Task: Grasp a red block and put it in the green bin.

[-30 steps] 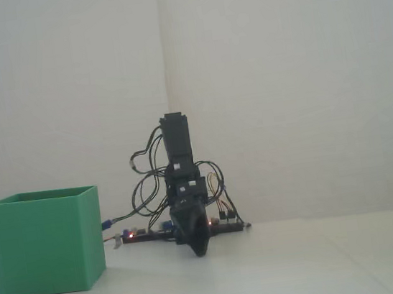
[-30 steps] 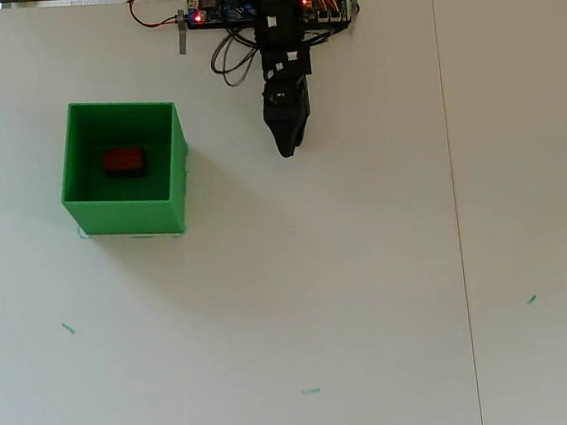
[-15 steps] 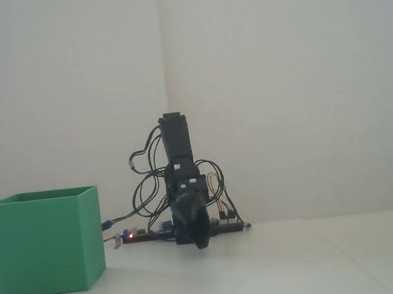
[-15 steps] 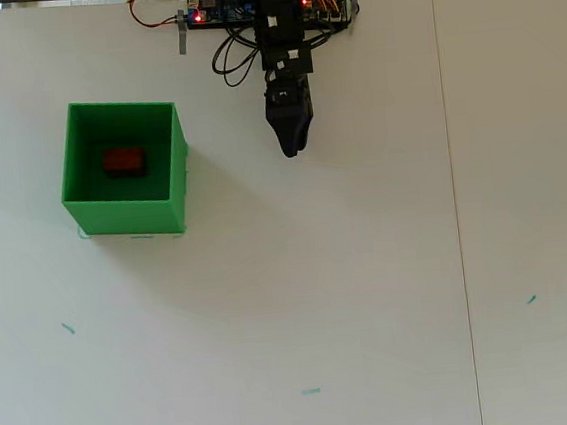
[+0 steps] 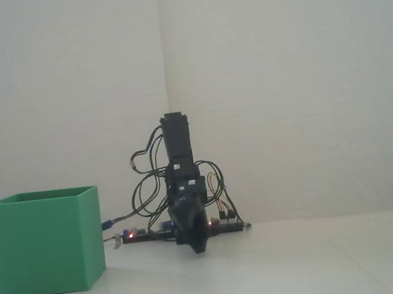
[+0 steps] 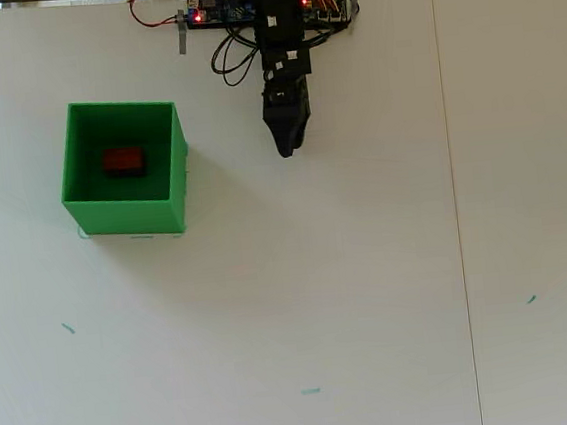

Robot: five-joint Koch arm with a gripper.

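The red block [image 6: 123,162] lies on the floor inside the green bin [image 6: 173,173], seen only in the overhead view. From the fixed view the green bin [image 5: 46,243] stands at the left and its walls hide the block. My gripper [image 6: 286,151] points down at the table to the right of the bin, well apart from it, with its dark jaws together and nothing held. In the fixed view the gripper [image 5: 199,249] hangs low in front of the arm's base.
The arm's base board [image 6: 244,11] with wires and lit LEDs sits at the table's far edge. A seam [image 6: 455,206] runs down the table on the right. Small teal marks [image 6: 311,392] dot the white surface.
The gripper shifted very slightly near the base, lifting a touch then lowering again. The block and bin have not moved.
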